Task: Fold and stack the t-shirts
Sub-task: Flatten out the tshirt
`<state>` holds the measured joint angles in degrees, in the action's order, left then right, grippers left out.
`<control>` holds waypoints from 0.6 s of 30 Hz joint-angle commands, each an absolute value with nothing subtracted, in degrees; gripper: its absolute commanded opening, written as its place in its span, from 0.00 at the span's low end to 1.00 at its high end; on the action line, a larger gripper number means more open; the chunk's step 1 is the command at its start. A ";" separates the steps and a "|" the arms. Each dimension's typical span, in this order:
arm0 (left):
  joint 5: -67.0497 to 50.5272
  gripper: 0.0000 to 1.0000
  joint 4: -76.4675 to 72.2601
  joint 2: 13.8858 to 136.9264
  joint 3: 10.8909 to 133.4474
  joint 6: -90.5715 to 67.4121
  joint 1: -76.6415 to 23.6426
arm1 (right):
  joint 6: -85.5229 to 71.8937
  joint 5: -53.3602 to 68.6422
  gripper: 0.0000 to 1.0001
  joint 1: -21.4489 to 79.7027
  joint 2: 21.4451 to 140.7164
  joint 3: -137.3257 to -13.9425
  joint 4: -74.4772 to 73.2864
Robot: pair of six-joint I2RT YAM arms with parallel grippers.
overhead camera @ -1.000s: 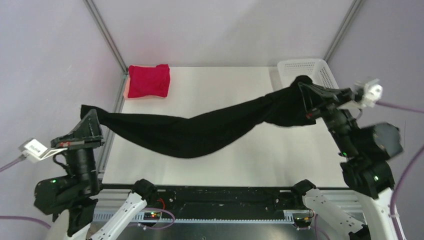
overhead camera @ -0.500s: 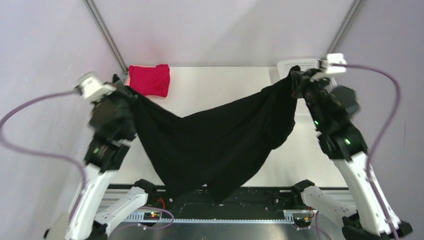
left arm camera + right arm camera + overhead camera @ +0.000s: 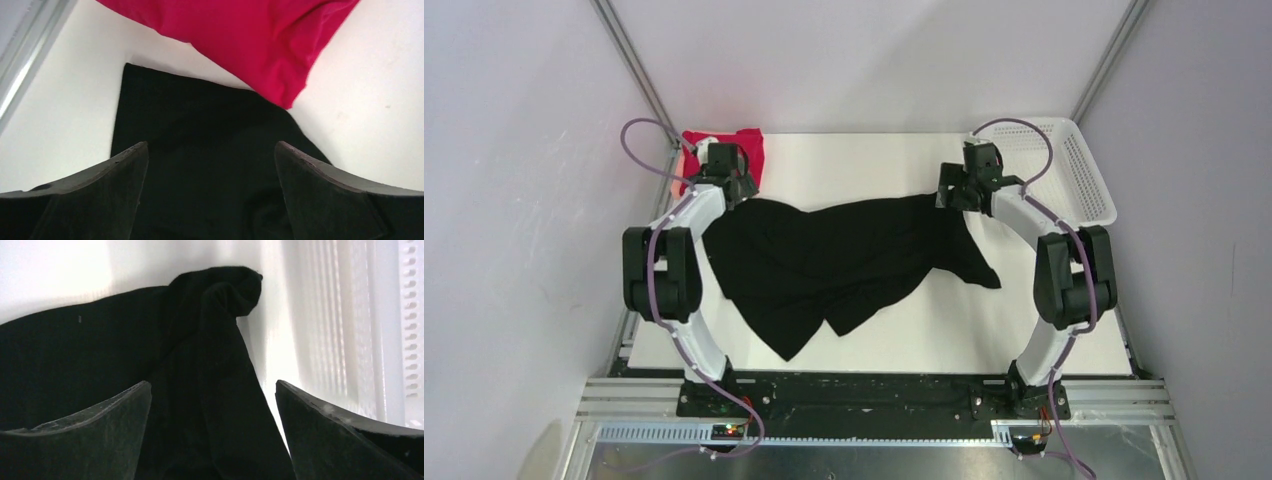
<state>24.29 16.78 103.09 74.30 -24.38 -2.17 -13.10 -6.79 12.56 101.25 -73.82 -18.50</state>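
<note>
Half a second back the black shirt [image 3: 824,265] hung in the air between both raised arms. Now it lies on the tabletop [image 3: 874,165], and both arms have come down low over its far corners. From overhead, the shirt spreads across the middle of the tabletop, its far edge running from about 10 o'clock to 2 o'clock. One crumpled, pointed lobe trails toward 7 o'clock and a smaller flap reaches toward 4 o'clock. The cloth is rumpled, not smoothed.

The left tool [image 3: 210,150] is released. Its dark fingers [image 3: 100,190] stand wide apart over one corner of the shirt, which lies flat on the white surface with nothing pinched. Just past that corner, at 12 to 1 o'clock in the left wrist view, lies the red shirt [image 3: 260,40], its lower tip touching the black cloth. Overhead, the red shirt sits at the tabletop's 10 o'clock corner, partly hidden by the left wrist.

The right tool [image 3: 212,390] is released too, its fingers spread over a bunched, twisted end of the black shirt. The white mesh basket [image 3: 350,315] is just beside that bunch, at 3 o'clock in the right wrist view. Overhead it stands at the tabletop's 2 o'clock corner.
</note>
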 commanded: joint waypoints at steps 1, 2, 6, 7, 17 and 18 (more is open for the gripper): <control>16.94 1.00 15.64 97.99 78.72 -27.21 -1.98 | -13.15 -7.12 0.99 13.17 97.68 -80.19 -15.23; 16.38 1.00 15.67 97.16 77.43 -27.40 -2.00 | -13.31 -7.76 0.99 13.64 97.09 -79.82 -15.26; 14.49 1.00 15.63 87.69 70.04 -29.03 -3.19 | -15.66 -9.19 0.99 14.83 90.19 -75.62 -15.01; 14.30 1.00 15.64 83.42 68.16 -29.43 -3.79 | -17.19 -9.04 1.00 14.88 86.82 -74.20 -14.12; 15.71 1.00 24.44 51.40 36.63 -36.01 -28.94 | -27.06 1.31 0.99 12.04 65.87 -52.33 -11.77; 15.20 1.00 25.67 50.53 35.41 -36.86 -31.12 | -28.37 1.75 0.99 10.74 65.34 -52.04 -12.39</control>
<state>15.99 17.12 54.24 42.48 -31.68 -22.74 -22.87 -1.67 13.50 66.94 -54.33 -11.09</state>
